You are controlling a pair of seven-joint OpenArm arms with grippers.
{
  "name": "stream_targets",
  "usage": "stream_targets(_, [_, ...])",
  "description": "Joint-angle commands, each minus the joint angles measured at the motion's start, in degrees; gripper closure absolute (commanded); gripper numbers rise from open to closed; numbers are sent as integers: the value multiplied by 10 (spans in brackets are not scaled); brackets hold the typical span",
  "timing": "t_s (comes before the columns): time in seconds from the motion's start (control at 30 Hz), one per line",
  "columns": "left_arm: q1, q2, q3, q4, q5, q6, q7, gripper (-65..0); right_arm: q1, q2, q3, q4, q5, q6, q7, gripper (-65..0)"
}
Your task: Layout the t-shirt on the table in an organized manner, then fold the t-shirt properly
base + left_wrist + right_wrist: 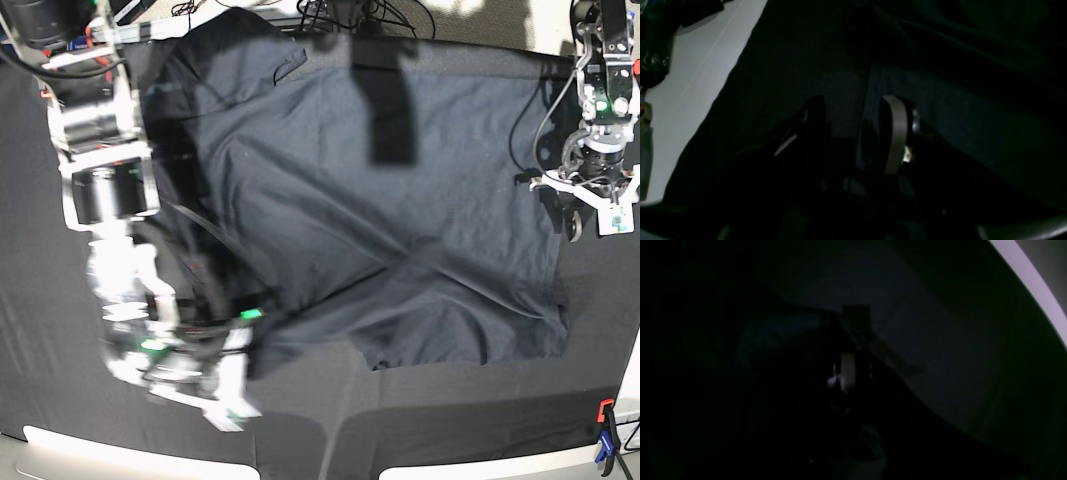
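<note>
The dark t-shirt (380, 220) lies spread and wrinkled across the black-covered table (450, 420), with a fold running across its lower half. My left gripper (592, 225) hovers at the shirt's right edge. In the left wrist view the left gripper (853, 113) is open, and the bluish shirt fabric (957, 110) ends in an edge between its fingers (895, 133). My right gripper (225, 405) is motion-blurred at the shirt's lower left corner. The very dark right wrist view shows its jaws (855, 320) together. Whether they pinch fabric cannot be made out.
A red and blue clamp (605, 440) grips the table's front right corner. Cables (350, 15) lie beyond the far edge. A pale table edge (1033, 283) crosses the right wrist view's corner. Pale floor (690, 83) shows left of the cloth in the left wrist view.
</note>
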Motion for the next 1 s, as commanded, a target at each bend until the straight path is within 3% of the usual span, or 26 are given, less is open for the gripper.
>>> stream_targets(0.0, [-4, -8, -4, 11, 1, 2, -14, -249, 28, 7, 11, -8, -3, -15, 28, 0])
stream_targets(0.17, [-4, -8, -4, 11, 1, 2, -14, -249, 52, 13, 29, -112, -38, -96, 114, 0])
stream_targets(0.27, [-4, -8, -4, 11, 1, 2, -14, -249, 75, 10, 29, -174, -60, -114, 179, 0])
stream_targets(0.5, [-5, -6, -4, 11, 1, 2, -14, -249, 139, -7, 29, -299, -116, -150, 274, 0])
stream_targets(0.73, [-5, 18, -3, 11, 2, 2, -14, -249, 165, -13, 29, -367, -141, -175, 299, 0])
stream_targets(0.77, [-4, 19, -3, 11, 1, 2, -14, -249, 165, -13, 29, -369, -143, -174, 299, -18])
stream_targets(0.9, [-4, 19, -3, 11, 1, 2, -14, -249, 165, -12, 29, -370, -174, -174, 317, -247])
stream_targets(0.97, [-4, 19, -3, 11, 1, 2, -14, -249, 167, -12, 29, -370, -183, -175, 327, -281])
